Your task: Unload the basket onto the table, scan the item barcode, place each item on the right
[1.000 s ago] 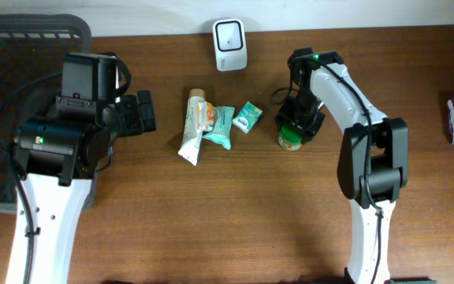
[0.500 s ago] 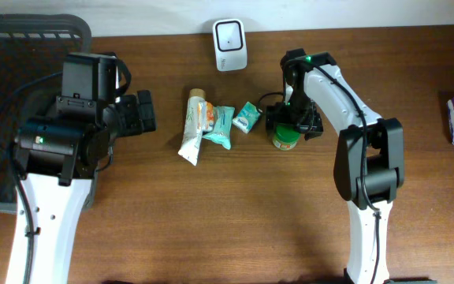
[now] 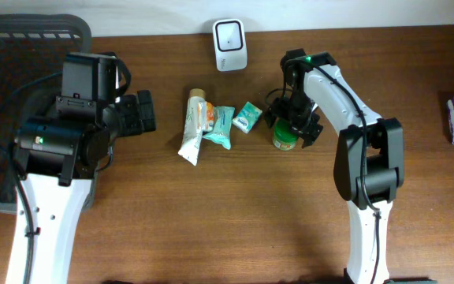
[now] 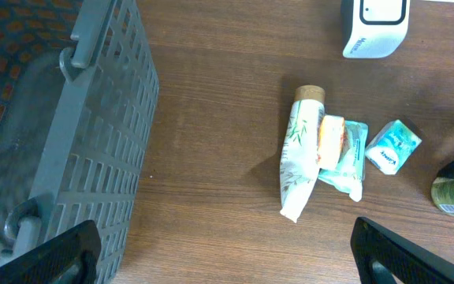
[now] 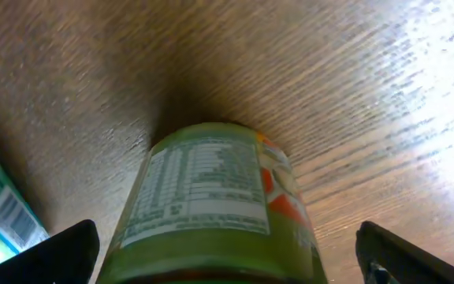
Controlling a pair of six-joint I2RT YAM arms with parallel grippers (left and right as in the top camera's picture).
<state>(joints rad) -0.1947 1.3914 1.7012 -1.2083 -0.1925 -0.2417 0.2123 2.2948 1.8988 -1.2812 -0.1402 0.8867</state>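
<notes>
Overhead shows you the jar (image 3: 286, 140) on the table (image 3: 211, 221), nearer the robot than the scanner (image 3: 230, 34) and off to the scanner's right, with the right gripper (image 3: 292, 128) set right over it. Right wrist view settles the grip for you: the two fingers (image 5: 42, 252) stand wide at the lower corners with the jar between them. A strip of wood shows beside one finger, while the gap at the other is too thin to judge, so the jaws are spread open and not clamped on anything. The jar's long axis runs straight away from that camera, along the line of the fingers, with its printed label turned toward the lens. You can tell from these views that it stands upright. You see small print on that label but no clear barcode, so the code may well sit on another side. The left gripper (image 3: 145, 113) is also open and empty, well to the scanner's left. The tube (image 3: 191, 134), the packet (image 3: 219, 126) and the small box (image 3: 247, 116) lie between it and the jar, and the basket (image 4: 93, 142) is further left again. So the right arm is plainly your nearer one. Your next move turns on that straddle: close the jaws across the jar's width, not along its length, then carry it away from the robot and leftward to the scanner's face. Watch the small box just to the jar's left, since one finger stands close beside it.
</notes>
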